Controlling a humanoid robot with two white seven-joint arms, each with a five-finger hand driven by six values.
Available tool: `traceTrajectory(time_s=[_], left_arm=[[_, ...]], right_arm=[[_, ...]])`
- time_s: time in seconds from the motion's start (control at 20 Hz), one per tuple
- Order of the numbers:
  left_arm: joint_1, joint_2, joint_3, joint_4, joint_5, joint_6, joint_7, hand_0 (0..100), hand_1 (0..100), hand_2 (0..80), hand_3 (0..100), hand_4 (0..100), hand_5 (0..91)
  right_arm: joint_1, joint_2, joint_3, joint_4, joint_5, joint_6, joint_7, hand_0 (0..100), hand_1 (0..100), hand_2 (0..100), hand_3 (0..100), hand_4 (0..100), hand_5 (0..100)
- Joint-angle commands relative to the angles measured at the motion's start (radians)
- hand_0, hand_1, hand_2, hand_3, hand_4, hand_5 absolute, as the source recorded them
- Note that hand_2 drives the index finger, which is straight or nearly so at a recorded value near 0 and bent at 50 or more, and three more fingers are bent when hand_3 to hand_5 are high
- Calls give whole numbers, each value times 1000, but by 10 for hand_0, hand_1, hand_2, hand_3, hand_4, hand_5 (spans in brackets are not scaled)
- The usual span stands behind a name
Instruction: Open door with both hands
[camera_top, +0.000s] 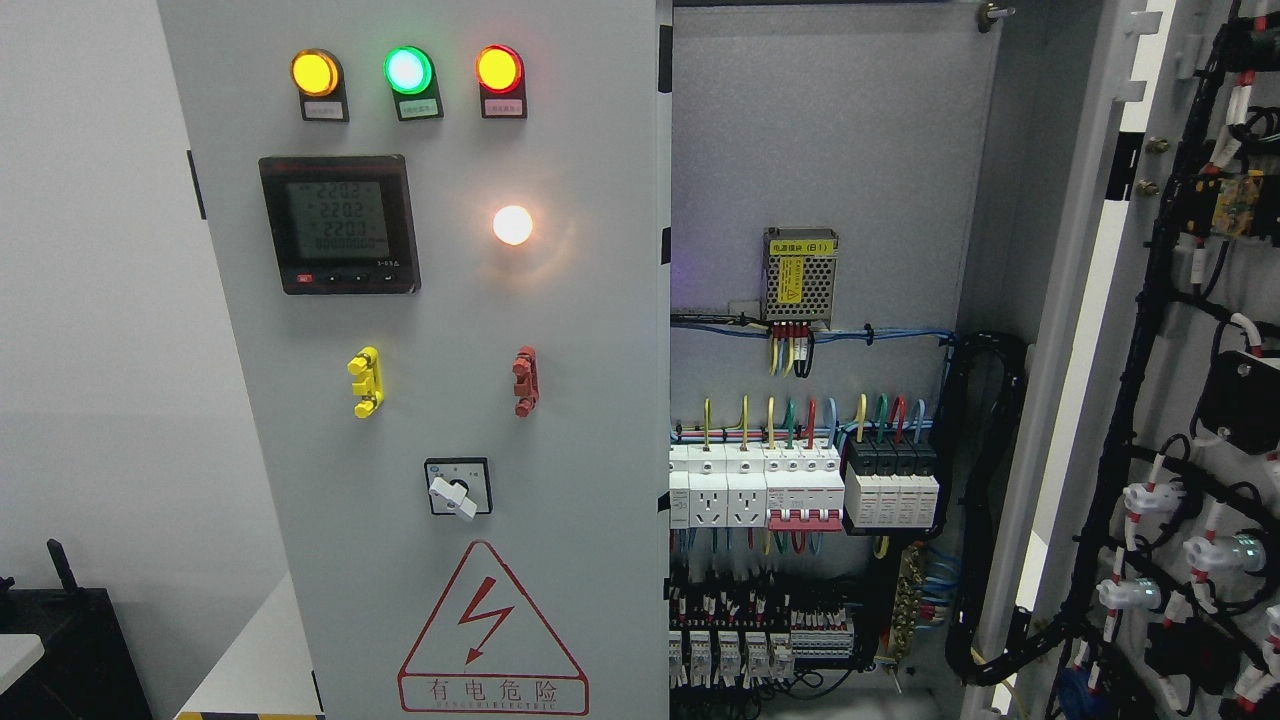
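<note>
A grey electrical cabinet fills the head view. Its left door (560, 330) is closed and carries three lit lamps (407, 70), a digital meter (338, 223), a white lamp (512, 225), a rotary switch (457, 487) and a red warning triangle (492, 628). The right door (1130, 330) stands swung wide open at the picture's right, its inner face with black cable bundles turned toward me. The open half shows the back panel (820, 150), a small power supply (799, 277) and rows of breakers (800, 490). Neither hand nor arm shows.
A white wall (90, 300) lies left of the cabinet. At the lower left stand a black object (60, 640) and a white surface (255, 670). A thick black cable loom (985, 500) runs along the hinge side of the open half.
</note>
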Motion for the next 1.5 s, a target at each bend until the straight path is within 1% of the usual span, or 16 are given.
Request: traceTrajectory(time_s=[0.0, 0.1, 0.2, 0.25, 0.35, 0.45, 0.5, 0.6, 0.65, 0.75, 0.9, 1.05, 1.2, 1.35, 1.45], left_arm=[[-14, -3, 17, 0, 0, -2, 0, 0, 0, 0, 0, 33, 0], [-14, -3, 17, 0, 0, -3, 0, 0, 0, 0, 0, 33, 0], [-14, -3, 17, 0, 0, -3, 0, 0, 0, 0, 0, 33, 0], [-14, -3, 18, 0, 0, -3, 0, 0, 0, 0, 0, 33, 0], [-14, -5, 18, 0, 0, -3, 0, 0, 0, 0, 0, 33, 0], [-14, -5, 18, 0, 0, -3, 0, 0, 0, 0, 0, 33, 0], [-14, -5, 18, 0, 0, -3, 0, 0, 0, 0, 0, 33, 0], [-14, -5, 20, 0, 0, -3, 0, 0, 0, 0, 0, 33, 0], [-14, -5, 20, 0, 0, -8, 0, 0, 0, 0, 0, 33, 0], [-14, -3, 20, -2, 0, -8, 0, 0, 0, 0, 0, 33, 0], [-14, -5, 23, 3, 0, -7, 0, 0, 0, 0, 0, 33, 0], [-14, -5, 21, 1, 0, -7, 0, 0, 0, 0, 0, 33, 0], [-14, -3, 23, 1, 0, -7, 0, 0, 0, 0, 0, 33, 0], [-14, -5, 23, 1, 0, -7, 0, 0, 0, 0, 0, 33, 0], [-14, -5, 23, 1, 0, -7, 0, 0, 0, 0, 0, 33, 0]], right_arm=[[170, -87, 10, -533, -1, -2, 2, 0, 0, 0, 0, 0, 0], [216, -121, 27, -625, 0, -5, 2, 0, 0, 0, 0, 0, 0], [282, -175, 67, -737, -1, -22, 2, 0, 0, 0, 0, 0, 0], [312, -196, 84, -784, 0, -42, 2, 0, 0, 0, 0, 0, 0], [352, -222, 116, -844, 0, -91, 2, 0, 0, 0, 0, 0, 0], [379, -248, 143, -898, 0, -111, 2, 0, 0, 0, 0, 0, 0], [398, -276, 151, -944, 0, -113, 2, 0, 0, 0, 0, 0, 0], [428, -304, 151, -1016, 0, -123, 2, 0, 0, 0, 0, 0, 0], [435, -323, 153, -1041, 0, -133, 2, 0, 0, 0, 0, 0, 0], [438, -357, 166, -1053, 0, -145, 2, 0, 0, 0, 0, 0, 0], [435, -383, 183, -1082, 0, -156, 4, 0, 0, 0, 0, 0, 0], [425, -396, 228, -1125, 0, -177, 4, 0, 0, 0, 0, 0, 0], [411, -396, 259, -1156, 0, -205, 4, 0, 0, 0, 0, 0, 0], [400, -397, 308, -1179, 0, -264, 4, 0, 0, 0, 0, 0, 0], [376, -397, 337, -1185, 0, -291, 4, 0, 0, 0, 0, 0, 0]])
